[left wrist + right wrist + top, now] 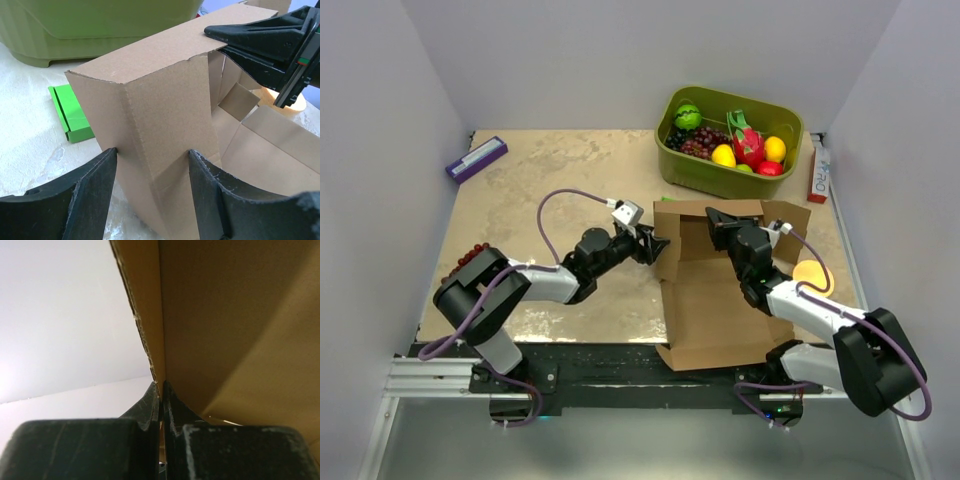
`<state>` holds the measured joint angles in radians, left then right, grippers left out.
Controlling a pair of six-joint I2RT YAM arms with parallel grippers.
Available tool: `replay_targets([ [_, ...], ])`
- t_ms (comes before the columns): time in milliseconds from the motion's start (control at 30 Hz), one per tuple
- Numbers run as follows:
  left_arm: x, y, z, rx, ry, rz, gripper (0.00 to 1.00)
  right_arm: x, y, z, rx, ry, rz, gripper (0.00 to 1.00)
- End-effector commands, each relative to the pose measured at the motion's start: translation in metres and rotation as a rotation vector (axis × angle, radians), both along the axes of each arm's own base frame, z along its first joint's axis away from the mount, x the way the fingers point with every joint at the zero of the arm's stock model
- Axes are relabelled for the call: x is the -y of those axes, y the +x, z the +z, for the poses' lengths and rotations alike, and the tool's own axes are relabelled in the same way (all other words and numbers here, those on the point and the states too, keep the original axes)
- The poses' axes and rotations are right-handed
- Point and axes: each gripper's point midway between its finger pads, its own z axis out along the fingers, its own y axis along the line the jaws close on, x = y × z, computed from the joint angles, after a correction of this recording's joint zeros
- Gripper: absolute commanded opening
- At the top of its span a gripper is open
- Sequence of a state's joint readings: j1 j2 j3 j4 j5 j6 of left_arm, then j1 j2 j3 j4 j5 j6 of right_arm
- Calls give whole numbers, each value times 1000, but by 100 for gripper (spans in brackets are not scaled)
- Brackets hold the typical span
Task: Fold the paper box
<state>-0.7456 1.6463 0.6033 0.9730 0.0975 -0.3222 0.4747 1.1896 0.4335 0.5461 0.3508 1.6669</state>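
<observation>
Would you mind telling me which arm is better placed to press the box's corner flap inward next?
Probably the left: its open fingers straddle the corner flap of the paper box, while the right gripper is shut on the back wall.

I see the paper box [715, 290], plain brown unprinted cardboard, lying half-formed at the table's near right: 1 far wall raised (corner flap folded around), its large panel flat toward me.
</observation>
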Motion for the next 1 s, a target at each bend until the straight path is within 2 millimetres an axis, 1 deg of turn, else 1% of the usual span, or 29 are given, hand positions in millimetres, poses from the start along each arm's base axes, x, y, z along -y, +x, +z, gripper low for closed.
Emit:
replay_targets([
  [0, 10, 19, 15, 52, -9, 66, 63, -15, -16, -26, -85, -56, 92, 0],
  [33, 15, 16, 11, 46, -2, 53, 63, -15, -16, -26, -85, -56, 93, 0],
  [133, 20, 13, 7, 40, 5, 44, 63, -16, -16, -25, -84, -55, 95, 0],
  [233, 20, 13, 4, 38, 25, 80, 64, -15, -16, -25, -85, -56, 93, 0],
  [267, 15, 15, -1, 34, 50, 109, 64, -14, -16, -25, -85, -57, 90, 0],
  [333, 9, 18, -3, 25, 68, 151, 65, -14, -17, -25, -85, -57, 92, 0],
  [433, -6, 26, -10, 15, 118, 241, 65, -13, -17, -22, -79, -55, 87, 0],
  [467, -15, 29, -13, 22, 150, 287, 64, -13, -17, -21, -76, -55, 88, 0],
  [567, -28, 34, -13, 44, 199, 349, 64, -13, -17, -19, -73, -58, 87, 0],
  [600, -28, 37, -11, 49, 207, 358, 63, -12, -17, -20, -75, -60, 87, 0],
  [667, -29, 39, -19, 52, 259, 368, 63, -13, -17, -20, -74, -56, 88, 0],
  [700, -28, 41, -18, 57, 267, 373, 62, -14, -17, -18, -70, -55, 91, 0],
  [767, -28, 41, -25, 60, 307, 387, 61, -13, -18, -19, -74, -57, 91, 0],
  [800, -27, 41, -25, 63, 315, 392, 61, -13, -18, -18, -73, -58, 92, 0],
  [867, -34, 43, -29, 62, 353, 433, 61, -12, -18, -17, -69, -60, 88, 0],
  [967, -36, 42, -27, 75, 363, 437, 61, -11, -19, -15, -66, -64, 86, 0],
])
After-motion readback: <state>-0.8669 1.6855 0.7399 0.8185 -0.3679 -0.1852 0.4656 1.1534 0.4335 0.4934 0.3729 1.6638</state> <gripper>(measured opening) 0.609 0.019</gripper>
